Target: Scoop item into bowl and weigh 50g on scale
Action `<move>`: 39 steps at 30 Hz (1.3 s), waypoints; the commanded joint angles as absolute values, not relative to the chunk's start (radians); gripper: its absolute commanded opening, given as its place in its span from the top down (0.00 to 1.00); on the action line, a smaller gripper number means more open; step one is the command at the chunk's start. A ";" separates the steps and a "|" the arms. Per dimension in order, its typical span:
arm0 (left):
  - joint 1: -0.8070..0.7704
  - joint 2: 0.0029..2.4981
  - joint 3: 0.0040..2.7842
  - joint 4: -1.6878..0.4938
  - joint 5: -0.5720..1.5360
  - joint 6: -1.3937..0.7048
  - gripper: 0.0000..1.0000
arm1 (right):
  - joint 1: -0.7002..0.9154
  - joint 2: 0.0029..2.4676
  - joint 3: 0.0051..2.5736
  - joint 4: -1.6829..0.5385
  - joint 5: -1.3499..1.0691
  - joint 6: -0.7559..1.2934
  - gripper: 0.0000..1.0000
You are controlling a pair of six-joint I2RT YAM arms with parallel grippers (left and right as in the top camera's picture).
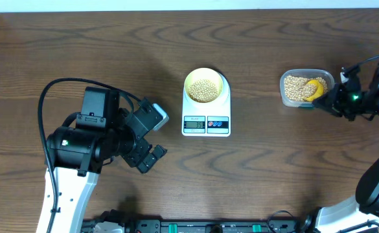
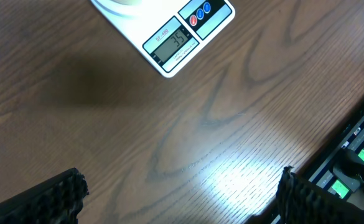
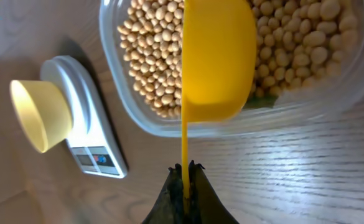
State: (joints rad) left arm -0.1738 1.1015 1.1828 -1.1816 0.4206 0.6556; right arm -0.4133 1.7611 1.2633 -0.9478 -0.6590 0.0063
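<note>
Right end effector (image 3: 185,174) pinches the scoop (image 3: 216,56) by its handle, cup pointing into the beans (image 3: 150,62) (left end effector (image 2: 182,199) spread)

Cut-off edges, a small readout

In the left wrist view the scale (image 2: 178,37) runs off the top edge with barely a sliver of the bowl (image 2: 124,4). Overhead its display (image 1: 195,123) is too small to read. The scoop (image 3: 216,56) covers some beans (image 3: 150,62), its hollow unseen.

Clear plastic container (image 1: 284,97) on a dark wood-grain table (image 1: 79,52). I see a bright yellow scoop (image 3: 216,56) with its cup inside the container and its thin handle out over the rim. Black rail with green lights (image 1: 195,226) sits well apart from the container, along the table edge.
</note>
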 commanded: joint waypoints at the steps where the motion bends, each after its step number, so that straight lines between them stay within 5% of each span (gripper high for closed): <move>1: -0.170 1.097 1.195 -1.185 0.436 0.665 0.00 | -0.453 1.771 1.260 -0.958 -0.777 -0.017 0.99; 23: -0.170 1.097 1.195 -1.185 0.436 0.665 0.00 | -0.628 1.771 1.260 -1.068 -1.042 -0.147 0.99; 39: -0.170 1.097 1.195 -1.185 0.437 0.665 0.00 | -0.574 1.771 1.260 -1.127 -1.182 -0.196 0.99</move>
State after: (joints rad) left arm -0.1738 1.1015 1.1828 -1.1812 0.4206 0.6556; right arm -0.6079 1.7611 1.2629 -1.1255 -1.1122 -0.1669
